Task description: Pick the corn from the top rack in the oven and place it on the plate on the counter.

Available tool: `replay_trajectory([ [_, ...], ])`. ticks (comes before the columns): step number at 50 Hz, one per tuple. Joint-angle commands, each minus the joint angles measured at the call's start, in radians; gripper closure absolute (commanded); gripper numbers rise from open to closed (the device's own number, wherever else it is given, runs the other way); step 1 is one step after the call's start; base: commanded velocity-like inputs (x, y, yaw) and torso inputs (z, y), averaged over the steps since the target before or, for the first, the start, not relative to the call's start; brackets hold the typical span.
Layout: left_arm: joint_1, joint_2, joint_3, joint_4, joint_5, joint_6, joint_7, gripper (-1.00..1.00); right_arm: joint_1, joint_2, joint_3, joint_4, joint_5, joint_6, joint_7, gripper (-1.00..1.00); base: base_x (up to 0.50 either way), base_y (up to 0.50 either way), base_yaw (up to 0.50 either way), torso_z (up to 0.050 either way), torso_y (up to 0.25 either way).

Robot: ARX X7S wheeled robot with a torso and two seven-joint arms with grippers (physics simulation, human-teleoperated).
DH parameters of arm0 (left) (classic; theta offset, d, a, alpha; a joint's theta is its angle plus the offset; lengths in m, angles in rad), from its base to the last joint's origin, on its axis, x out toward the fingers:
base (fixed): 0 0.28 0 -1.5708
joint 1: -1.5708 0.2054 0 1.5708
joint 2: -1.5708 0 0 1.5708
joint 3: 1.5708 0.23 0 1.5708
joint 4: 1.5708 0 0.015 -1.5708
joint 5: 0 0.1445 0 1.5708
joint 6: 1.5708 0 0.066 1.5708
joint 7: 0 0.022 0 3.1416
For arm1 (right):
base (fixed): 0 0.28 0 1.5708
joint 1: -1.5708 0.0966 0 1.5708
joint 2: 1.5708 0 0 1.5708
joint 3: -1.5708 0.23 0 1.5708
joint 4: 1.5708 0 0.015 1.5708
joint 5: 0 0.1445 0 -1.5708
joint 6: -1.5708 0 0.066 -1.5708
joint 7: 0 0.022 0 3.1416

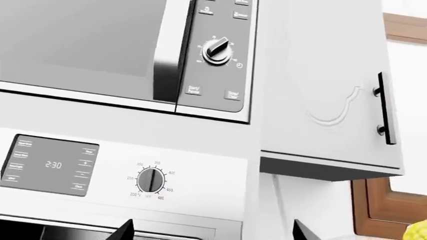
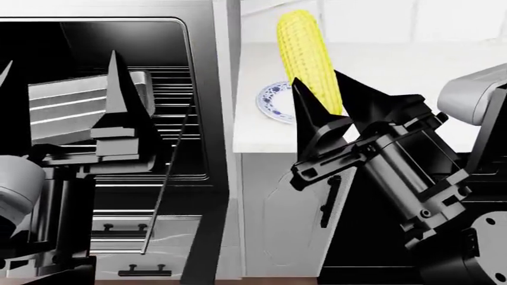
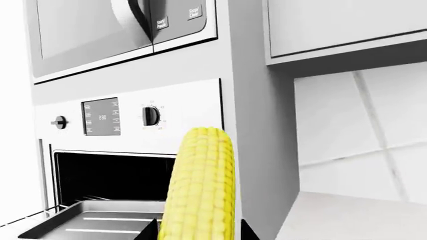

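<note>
We've got the corn (image 2: 307, 56) clamped in our right gripper (image 2: 329, 113), cob standing nearly upright, tip up, two black fingers pinching its lower end. From the head cam it's over the counter (image 2: 396, 71), just in front of the plate (image 2: 274, 101), hiding part of the plate's rim. Can't tell if the cob's base touches anything; gripper body blocks it.

Edges: counter's front edge runs right under the gripper, white cabinet door w/ a black handle (image 2: 330, 202) below it. To our left, the oven (image 2: 208, 119) frame's vertical silvery post sits between cavity and counter. Open counter surface shows to the right of the cob, back to the tiled wall.

Left gripper (image 2: 59, 83) is up in front of the oven cavity, fingers spread wide, nothing between them. Behind it, the grey baking tray (image 2: 71, 107) and the top rack (image 2: 176, 89) wires.

Counts: 1 corn, 1 plate, 1 tray. Several wire racks are stacked in the cavity, exact no. hard to tell. Right wrist cam: 2 knobs on the oven panel plus 1 display (image 3: 101, 117). Left wrist cam: 1 microwave dial (image 1: 217, 50) up top, 1 oven dial (image 1: 151, 179) below, 1 wall cabinet handle (image 1: 385, 108).
</note>
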State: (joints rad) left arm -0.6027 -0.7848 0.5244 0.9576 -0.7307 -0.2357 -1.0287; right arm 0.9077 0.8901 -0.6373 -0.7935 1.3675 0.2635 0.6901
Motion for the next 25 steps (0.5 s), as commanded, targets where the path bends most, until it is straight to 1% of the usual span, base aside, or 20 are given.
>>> replay_trajectory([
  [1,0.001,0.000,0.006,0.000,0.003,0.004,-0.002,-1.00,-0.004,0.001,0.008,-0.010,-0.023,0.004,-0.005,1.00,0.00,-0.50,0.00,0.000,0.000],
  [25,-0.016,-0.002,0.012,0.000,-0.006,0.000,-0.007,-1.00,-0.003,-0.003,0.007,-0.012,-0.019,0.006,-0.009,1.00,0.00,-0.50,0.00,0.000,0.000],
])
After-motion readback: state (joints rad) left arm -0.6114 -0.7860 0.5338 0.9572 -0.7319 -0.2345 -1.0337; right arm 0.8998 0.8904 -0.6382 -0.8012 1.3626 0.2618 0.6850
